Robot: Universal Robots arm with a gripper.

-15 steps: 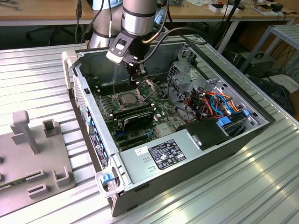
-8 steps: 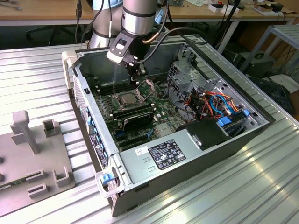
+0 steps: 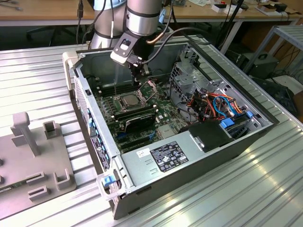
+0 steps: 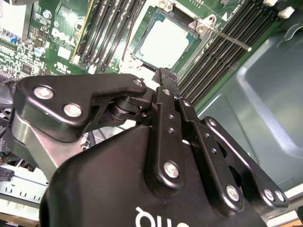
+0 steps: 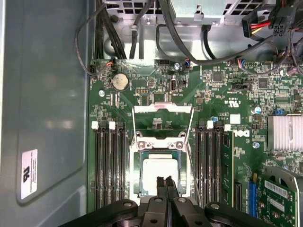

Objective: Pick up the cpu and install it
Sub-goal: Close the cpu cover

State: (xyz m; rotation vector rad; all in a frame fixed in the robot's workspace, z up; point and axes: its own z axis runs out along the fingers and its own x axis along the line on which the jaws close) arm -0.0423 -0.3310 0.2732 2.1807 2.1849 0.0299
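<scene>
Step in hand, as judged: placement of the cpu (image 5: 152,171) into its socket, at or close to completion. In the exterior view the chip lay flat inside the socket on the motherboard (image 5: 236,94), just left of the frame's centre, inside the open computer case (image 3: 94,124). Its silver top showed in both wrist views and looked level within the socket surround.

The gripper (image 5: 165,181) hung above the chip. Its fingers were drawn together with nothing visible between them. The tips did not touch the chip.

The hinged metal frame (image 5: 163,109) stood raised off the socket and the thin lever (image 4: 227,37) was swung out, so the chip was seated but not clamped.

Judgement: any further move here calls for a straight, clean path clear of the raised frame, without nudging the loose chip.
</scene>
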